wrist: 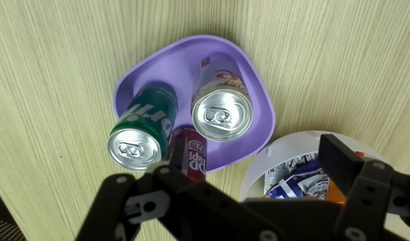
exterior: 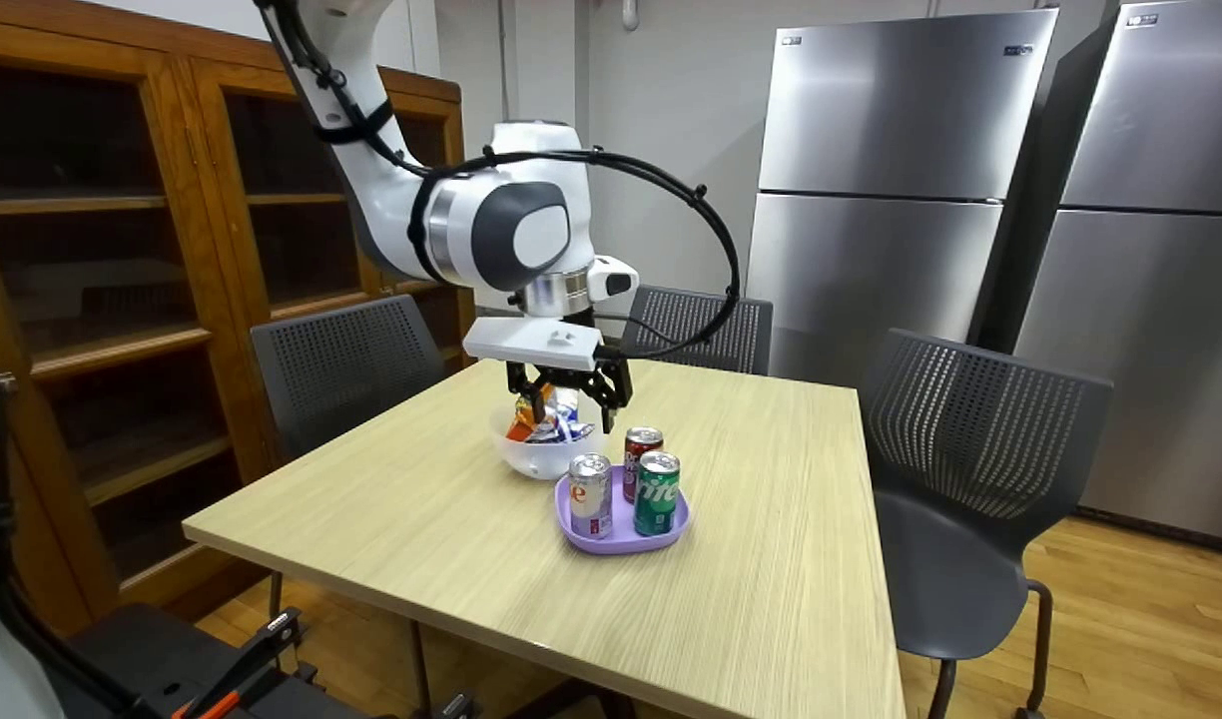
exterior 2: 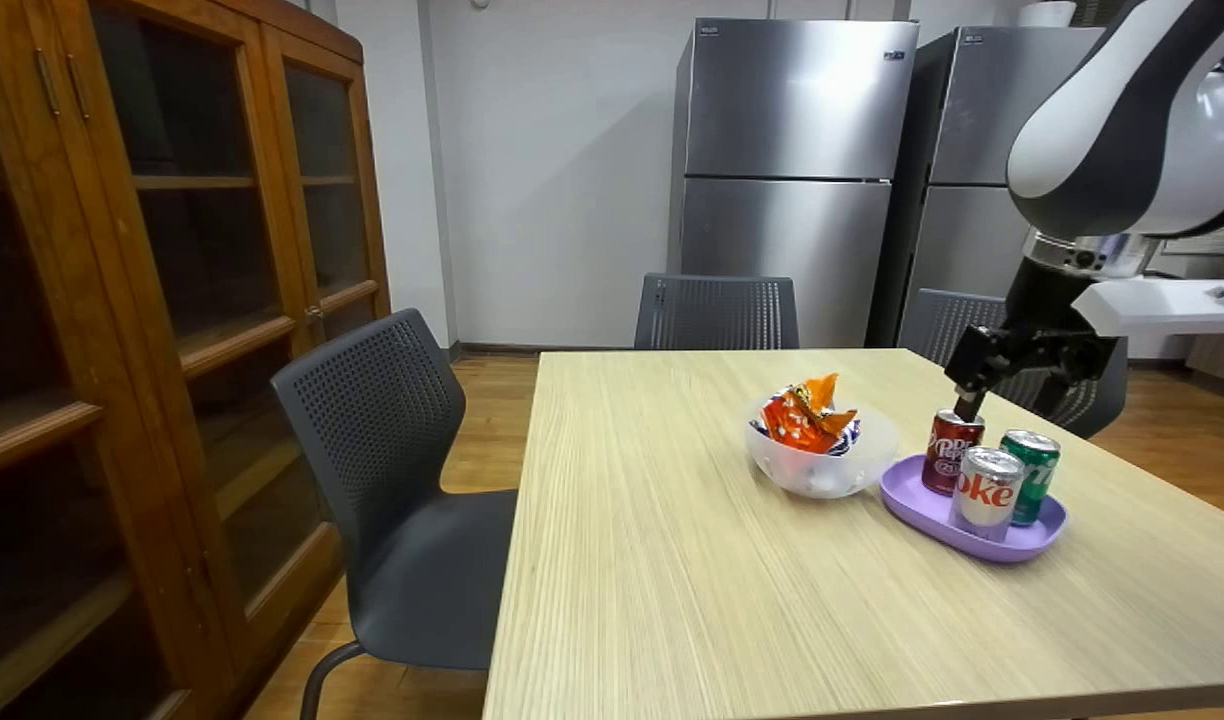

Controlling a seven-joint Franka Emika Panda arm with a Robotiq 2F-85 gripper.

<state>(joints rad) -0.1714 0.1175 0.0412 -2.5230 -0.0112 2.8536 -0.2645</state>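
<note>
My gripper [wrist: 255, 149] is open with nothing between its fingers. It also shows in both exterior views [exterior: 574, 417] [exterior 2: 1007, 408], above the bowl and tray. In the wrist view one finger overlaps the dark red Dr Pepper can [wrist: 195, 147]; I cannot tell if they touch. The other finger is over the white bowl [wrist: 293, 144], which holds blue and orange snack packets [wrist: 288, 182]. A purple tray [wrist: 185, 50] beside the bowl carries the upright Dr Pepper can, a green Sprite can [wrist: 151, 110] and a silver Coke can [wrist: 221, 115]. The Dr Pepper top is hidden in the wrist view.
Everything stands on a light wooden table [exterior: 391, 479]. Dark grey chairs [exterior: 980, 449] [exterior 2: 392, 440] stand around it. A wooden glass-door cabinet [exterior 2: 212, 250] and steel refrigerators [exterior: 891, 200] stand behind. A black cable [exterior: 721, 240] loops out from the arm.
</note>
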